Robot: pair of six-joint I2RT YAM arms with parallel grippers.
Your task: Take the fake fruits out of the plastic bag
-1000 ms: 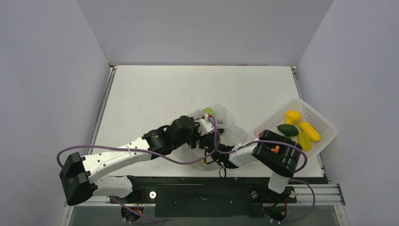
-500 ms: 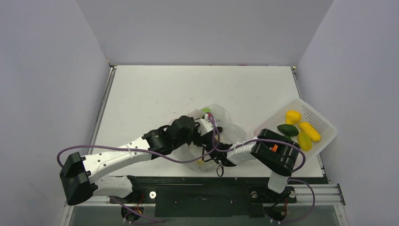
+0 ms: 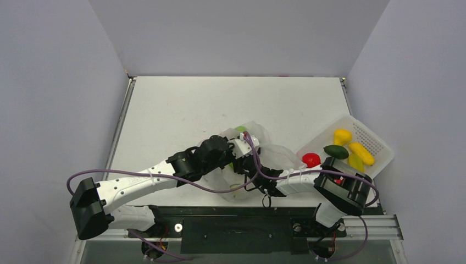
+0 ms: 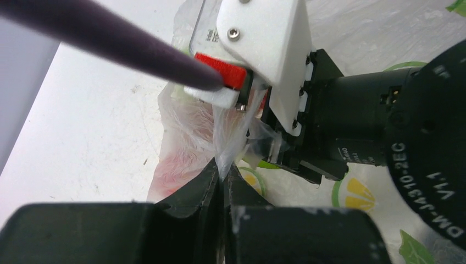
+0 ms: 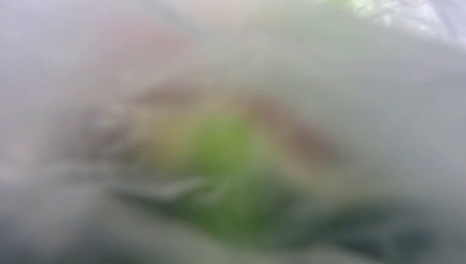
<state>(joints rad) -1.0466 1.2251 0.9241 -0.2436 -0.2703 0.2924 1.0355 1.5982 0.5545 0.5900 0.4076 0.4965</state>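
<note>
Bag (image 3: pixel 264 146) sat mid-table, near front edge. Green fruit (image 5: pixel 228 170) inside, blurred. My left gripper (image 4: pixel 222 173) clamped on bag film, holding it up. Right gripper (image 3: pixel 248 177) was buried in bag; jaws, couldn't tell. Step: grabbing fruit. Next needs a firm hold, then clean pull-out toward basket (image 3: pixel 376 142).

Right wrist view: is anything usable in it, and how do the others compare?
Right wrist view: wholly out of focus, only a green blur in white haze. Left wrist view: sharp where the left gripper pinches the plastic bag. Top external view: evenly lit, crisp, no glare.
</note>
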